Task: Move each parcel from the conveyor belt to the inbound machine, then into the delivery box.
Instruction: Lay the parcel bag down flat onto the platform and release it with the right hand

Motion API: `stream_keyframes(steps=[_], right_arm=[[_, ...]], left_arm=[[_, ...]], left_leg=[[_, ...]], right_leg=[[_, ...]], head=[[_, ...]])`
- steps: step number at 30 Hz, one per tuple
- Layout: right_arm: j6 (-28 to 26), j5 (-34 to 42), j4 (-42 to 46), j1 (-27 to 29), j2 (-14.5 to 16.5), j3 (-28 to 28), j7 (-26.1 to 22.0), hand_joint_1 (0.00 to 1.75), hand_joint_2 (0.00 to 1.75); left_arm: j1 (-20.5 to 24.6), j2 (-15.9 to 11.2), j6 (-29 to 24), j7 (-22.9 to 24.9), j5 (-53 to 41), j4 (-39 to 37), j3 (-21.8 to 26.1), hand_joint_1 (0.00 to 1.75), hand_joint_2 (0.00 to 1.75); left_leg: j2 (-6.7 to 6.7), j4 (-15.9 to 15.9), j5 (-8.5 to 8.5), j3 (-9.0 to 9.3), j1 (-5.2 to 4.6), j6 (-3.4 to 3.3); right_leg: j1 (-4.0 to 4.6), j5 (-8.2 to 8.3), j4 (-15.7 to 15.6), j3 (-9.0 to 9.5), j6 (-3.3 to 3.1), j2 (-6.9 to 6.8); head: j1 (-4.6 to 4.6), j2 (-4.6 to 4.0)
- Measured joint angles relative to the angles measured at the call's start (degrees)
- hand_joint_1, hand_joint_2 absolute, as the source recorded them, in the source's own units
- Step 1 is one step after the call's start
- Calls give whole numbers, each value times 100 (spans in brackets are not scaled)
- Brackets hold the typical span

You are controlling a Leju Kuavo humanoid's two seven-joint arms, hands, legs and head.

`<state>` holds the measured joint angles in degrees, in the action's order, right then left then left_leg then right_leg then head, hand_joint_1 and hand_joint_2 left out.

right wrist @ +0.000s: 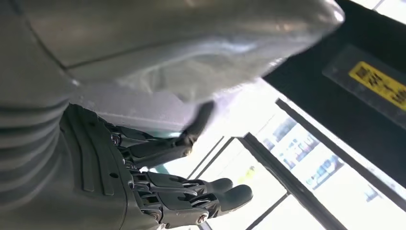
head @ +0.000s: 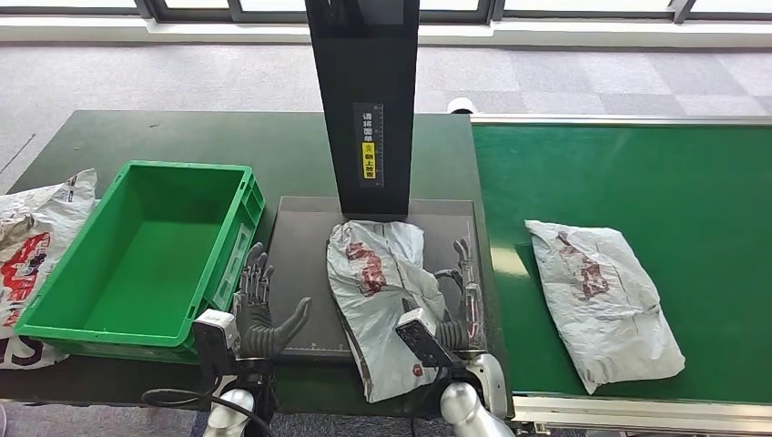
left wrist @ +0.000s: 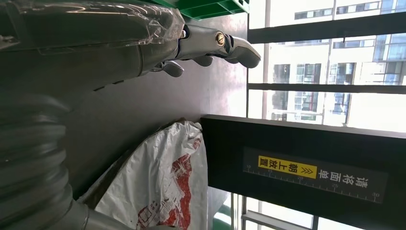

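Parcel one lies on the inbound machine's dark platform under the scanner post, flanked by the left hand and right hand, both spread and holding nothing. Next, I judge, comes gripping it from both sides and lifting leftward over the near rim of the green delivery box, which stands just beside; a second parcel waits on the conveyor belt.

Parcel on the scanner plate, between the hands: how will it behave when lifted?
The grey poly-bag parcel looks wrinkled and soft, so it will probably sag at its unsupported ends. Its glossy film may slip against the fingers. It overhangs the black scanner plate, so an edge looks reachable.
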<state>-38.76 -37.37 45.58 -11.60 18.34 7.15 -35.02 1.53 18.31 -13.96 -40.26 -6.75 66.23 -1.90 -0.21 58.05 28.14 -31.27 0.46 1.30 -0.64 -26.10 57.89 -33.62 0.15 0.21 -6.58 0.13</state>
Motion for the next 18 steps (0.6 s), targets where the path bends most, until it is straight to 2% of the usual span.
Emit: stream_keyframes(steps=[5,18], right_arm=[[-128,55,464,103,10,-221,-464,0,0],[-146,239,3983,826,64,-676,-505,0,0]], left_arm=[[-1,-16,-54,0,27,0,0,0,175],[-7,-29,-232,0,-86,2,0,0,175]], left_leg=[[-1,1,0,0,0,0],[1,4,1,0,-6,-2]], right_leg=[[0,0,0,0,0,-1],[-3,2,-1,-3,2,2]], head=[[0,0],[0,0]])
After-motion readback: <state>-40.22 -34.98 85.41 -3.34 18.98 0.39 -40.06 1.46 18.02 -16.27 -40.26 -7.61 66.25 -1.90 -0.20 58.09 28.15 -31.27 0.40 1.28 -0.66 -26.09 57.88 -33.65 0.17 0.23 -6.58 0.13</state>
